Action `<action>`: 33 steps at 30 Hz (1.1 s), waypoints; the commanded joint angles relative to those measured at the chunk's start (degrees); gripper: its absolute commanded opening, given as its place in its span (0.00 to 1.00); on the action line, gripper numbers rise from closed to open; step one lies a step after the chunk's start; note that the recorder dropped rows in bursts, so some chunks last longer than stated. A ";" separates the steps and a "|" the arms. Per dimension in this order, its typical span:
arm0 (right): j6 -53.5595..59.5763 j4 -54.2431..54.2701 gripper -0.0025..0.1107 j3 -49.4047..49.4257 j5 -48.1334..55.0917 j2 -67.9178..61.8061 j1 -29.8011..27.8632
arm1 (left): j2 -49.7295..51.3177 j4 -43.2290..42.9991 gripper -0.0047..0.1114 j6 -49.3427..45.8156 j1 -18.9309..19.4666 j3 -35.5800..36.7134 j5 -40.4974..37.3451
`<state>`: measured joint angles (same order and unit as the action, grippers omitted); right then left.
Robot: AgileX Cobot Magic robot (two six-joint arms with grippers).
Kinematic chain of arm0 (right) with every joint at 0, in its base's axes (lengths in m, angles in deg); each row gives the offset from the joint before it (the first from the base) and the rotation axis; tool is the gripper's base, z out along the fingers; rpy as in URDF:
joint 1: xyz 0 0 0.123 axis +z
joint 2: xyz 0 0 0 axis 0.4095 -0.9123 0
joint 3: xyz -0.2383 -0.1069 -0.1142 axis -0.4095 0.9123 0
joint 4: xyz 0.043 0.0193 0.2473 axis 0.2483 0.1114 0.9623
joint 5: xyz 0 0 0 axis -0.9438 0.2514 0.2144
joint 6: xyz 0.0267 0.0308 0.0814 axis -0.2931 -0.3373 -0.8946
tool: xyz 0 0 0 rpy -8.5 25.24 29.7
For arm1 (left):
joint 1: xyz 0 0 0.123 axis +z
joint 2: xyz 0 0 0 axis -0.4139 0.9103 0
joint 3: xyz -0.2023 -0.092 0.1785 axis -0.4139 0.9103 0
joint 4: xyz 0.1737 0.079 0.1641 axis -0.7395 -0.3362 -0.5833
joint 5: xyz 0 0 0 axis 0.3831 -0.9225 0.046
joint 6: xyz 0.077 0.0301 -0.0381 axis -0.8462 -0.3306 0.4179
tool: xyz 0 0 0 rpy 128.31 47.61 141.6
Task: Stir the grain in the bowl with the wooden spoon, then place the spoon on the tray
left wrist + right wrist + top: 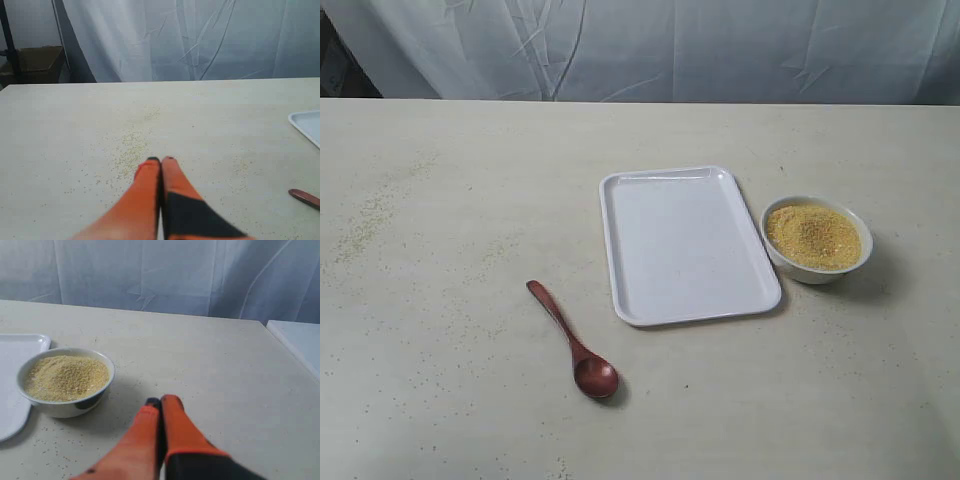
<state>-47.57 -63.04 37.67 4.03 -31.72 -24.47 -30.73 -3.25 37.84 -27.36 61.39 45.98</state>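
- Nearest item: spoon [566, 337], lying flat to the left of the tray [685, 250], apart from it, unheld.
- Handling: probably light, stiff and slippery from its gloss; grip the slim handle mid-length.
- Appearance: dark reddish-brown wood, oval head.
- Just right of the tray: white bowl [817, 274] of yellow grain [813, 236].
- Fingers together, empty: left gripper [161, 160], right gripper [161, 401].

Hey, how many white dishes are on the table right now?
2. The tray lies near the middle of the table; the bowl of grain sits just off its right edge in the exterior view. Nothing seems hidden.
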 commanded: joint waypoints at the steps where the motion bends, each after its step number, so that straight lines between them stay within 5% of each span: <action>1: -0.06 0.10 0.04 0.14 -0.42 0.32 -0.21 | -0.25 0.00 0.04 0.06 -0.09 0.27 0.82; 12: -0.06 0.10 0.04 0.14 -0.42 0.32 -0.21 | -0.25 -2.12 0.04 0.06 -0.09 0.27 1.53; 22: -0.06 0.20 0.04 0.14 -0.42 0.32 -0.21 | -0.25 -2.18 0.04 0.06 -0.09 0.27 17.37; 33: -0.06 0.20 0.04 0.14 -0.42 0.32 -0.21 | -0.25 -2.43 0.04 0.06 -0.09 0.27 23.58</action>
<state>-47.57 -62.93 37.67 4.03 -31.72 -24.47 -30.73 -5.54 37.84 -27.36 61.39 67.42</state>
